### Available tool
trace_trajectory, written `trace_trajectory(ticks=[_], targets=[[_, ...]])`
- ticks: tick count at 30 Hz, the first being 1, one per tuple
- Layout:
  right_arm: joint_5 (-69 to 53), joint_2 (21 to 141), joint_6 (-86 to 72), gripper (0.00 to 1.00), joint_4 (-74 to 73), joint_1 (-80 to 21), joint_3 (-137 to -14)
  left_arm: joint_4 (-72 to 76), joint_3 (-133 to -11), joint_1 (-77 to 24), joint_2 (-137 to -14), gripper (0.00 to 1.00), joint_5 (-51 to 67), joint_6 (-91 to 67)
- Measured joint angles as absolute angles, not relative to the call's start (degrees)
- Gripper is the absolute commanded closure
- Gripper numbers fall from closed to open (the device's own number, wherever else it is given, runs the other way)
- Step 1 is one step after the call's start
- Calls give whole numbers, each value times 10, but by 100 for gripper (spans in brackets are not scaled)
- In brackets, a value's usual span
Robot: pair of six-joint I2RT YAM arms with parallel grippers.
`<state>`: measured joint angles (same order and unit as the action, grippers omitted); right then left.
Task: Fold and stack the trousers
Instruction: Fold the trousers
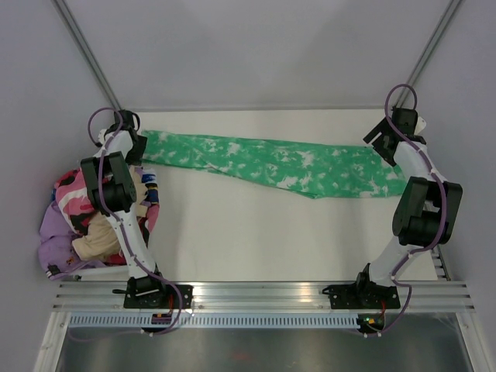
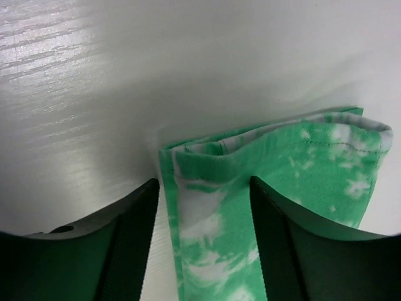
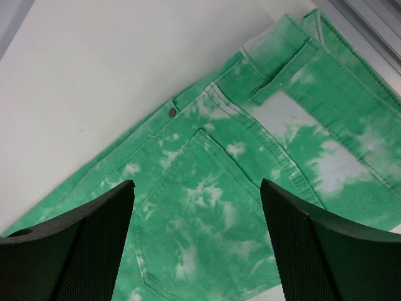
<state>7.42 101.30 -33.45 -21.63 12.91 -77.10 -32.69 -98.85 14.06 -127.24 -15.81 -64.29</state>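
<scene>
The green and white tie-dye trousers (image 1: 271,164) lie stretched flat across the far part of the white table, legs together, cuffs at the left, waist at the right. My left gripper (image 1: 133,143) is open over the cuff end (image 2: 269,169), fingers either side of the fabric, not closed on it. My right gripper (image 1: 385,139) is open above the waist end, over a back pocket (image 3: 207,207). A small dark button (image 3: 172,112) shows on the waistband in the right wrist view.
A heap of other clothes (image 1: 74,225), pink, purple and cream, lies at the left edge of the table beside the left arm. The table's near metal rail (image 1: 256,294) carries both arm bases.
</scene>
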Motion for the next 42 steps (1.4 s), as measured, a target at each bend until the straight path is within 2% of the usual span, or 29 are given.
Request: trace_trajectory(ticks=[1, 3, 4, 6, 7, 8, 16, 21, 25, 30, 33, 42], targets=[[74, 1014, -335, 12, -217, 129, -772, -324, -994, 141, -1278, 51, -158, -644], [74, 1015, -338, 13, -219, 129, -776, -318, -998, 141, -1286, 62, -155, -648], [74, 1016, -338, 13, -220, 129, -779, -312, -998, 141, -1289, 72, -152, -651], [74, 1017, -339, 13, -219, 129, -786, -305, -998, 142, -1292, 82, -143, -654], [74, 1017, -339, 13, -218, 129, -788, -299, -998, 143, -1294, 95, -138, -654], [73, 1016, -339, 13, -218, 129, -789, -293, -998, 143, -1296, 98, -133, -656], [8, 998, -312, 16, -191, 105, -758, -196, -941, 144, -1275, 98, -114, -610], [-47, 1002, -256, 18, -160, -16, -769, -91, -855, 144, -1225, 98, -103, -511], [-136, 1019, -229, 18, -97, -109, -783, -1, -815, 144, -1175, 98, -64, -434], [-203, 1110, -171, 22, -56, -191, -875, 101, -812, 137, -1122, 98, 18, -370], [-206, 1191, -136, 23, -58, -239, -962, 146, -813, 135, -1099, 98, 55, -356], [-194, 1337, -150, 26, -51, -346, -1059, 232, -773, 135, -1063, 98, 136, -322]])
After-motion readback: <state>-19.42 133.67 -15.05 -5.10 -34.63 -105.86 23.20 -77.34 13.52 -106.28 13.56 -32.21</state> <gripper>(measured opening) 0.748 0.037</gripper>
